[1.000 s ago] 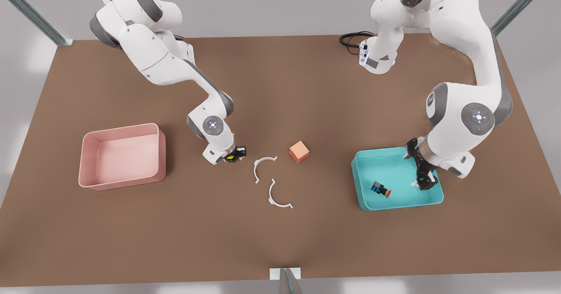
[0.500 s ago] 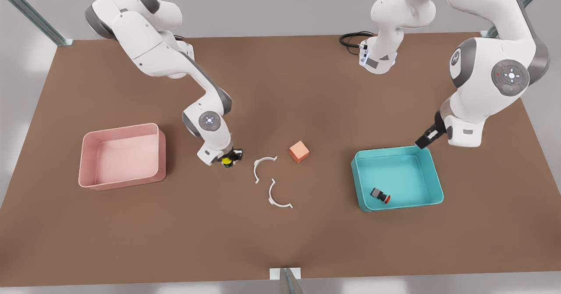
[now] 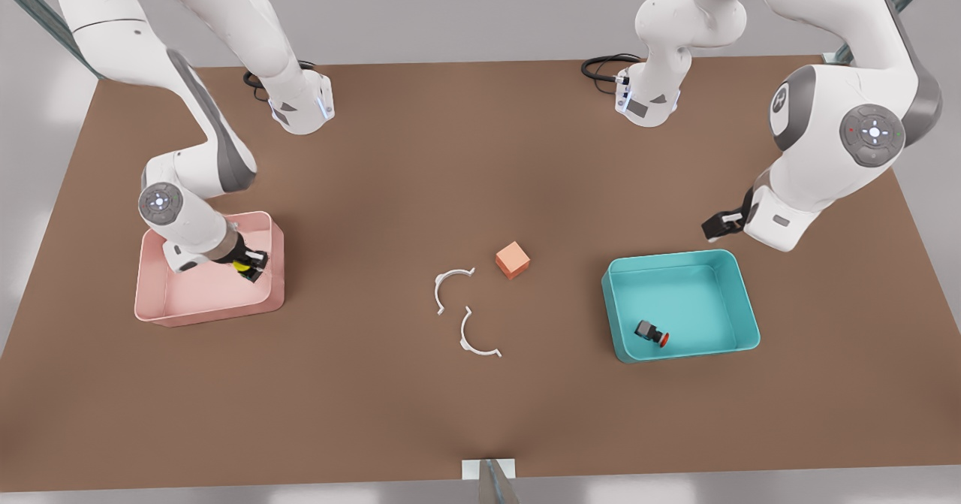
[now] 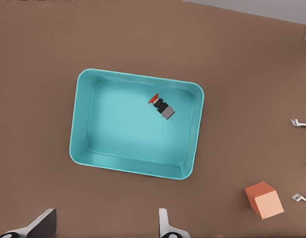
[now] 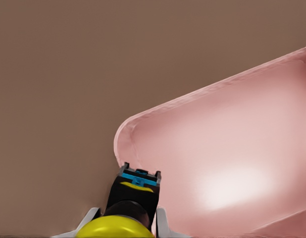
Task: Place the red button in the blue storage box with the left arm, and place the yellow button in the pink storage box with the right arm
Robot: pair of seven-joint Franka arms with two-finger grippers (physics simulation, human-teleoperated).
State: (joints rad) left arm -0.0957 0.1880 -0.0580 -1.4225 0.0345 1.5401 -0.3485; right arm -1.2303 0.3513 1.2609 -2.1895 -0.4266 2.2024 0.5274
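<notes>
The red button [image 3: 652,333] [image 4: 161,105] lies on its side inside the blue storage box [image 3: 679,256] [image 4: 138,77] on the front view's right. My left gripper [image 3: 719,224] [image 4: 104,229] hangs open and holds nothing, above the table just behind that box's far right corner. On the front view's left, my right gripper [image 3: 251,267] [image 5: 126,224] is shut on the yellow button [image 3: 242,266] [image 5: 129,201]. It holds the button over the pink storage box [image 3: 210,310] [image 5: 232,163], near the box's near right corner.
An orange cube [image 3: 512,259] [image 4: 264,199] sits mid-table. Two white curved clips [image 3: 453,279] [image 3: 477,341] lie just in front of it. A black cable [image 3: 601,68] coils at the far edge by an arm base.
My right gripper carried the yellow button from mid-table leftward to above the pink box. My left gripper lifted out of the blue box and pulled back, leaving the red button inside.
</notes>
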